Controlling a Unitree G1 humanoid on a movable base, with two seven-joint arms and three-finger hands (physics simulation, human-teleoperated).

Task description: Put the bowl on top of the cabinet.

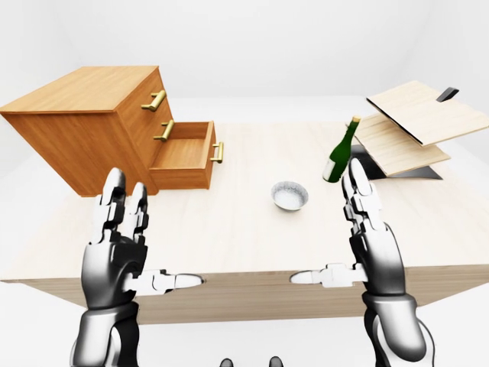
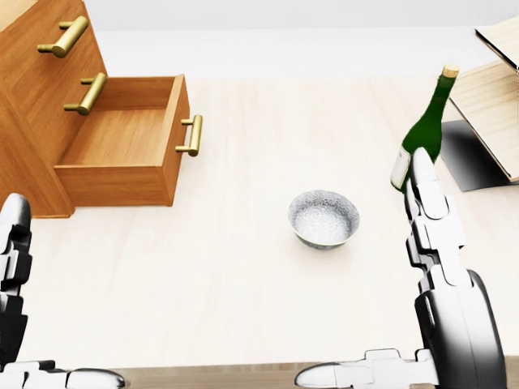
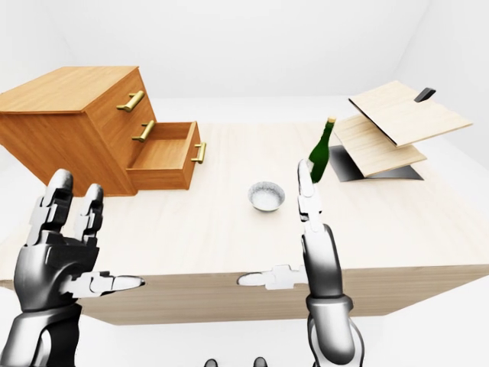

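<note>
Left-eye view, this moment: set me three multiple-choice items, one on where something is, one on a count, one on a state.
1. The bowl stands:
A. inside a drawer
B. on the table, left of the bottle
C. on top of the cabinet

2. The cabinet shows how many brass handles?
A. one
B. three
C. five

3. The left robot hand and right robot hand are:
A. shut on the bowl
B. shut on the bottle
C. open, holding nothing

Answers:
1 B: it sits on bare tabletop, apart from cabinet and bottle.
2 B: two on the shut fronts, one on the open drawer.
3 C: fingers are spread and touch nothing.
</note>
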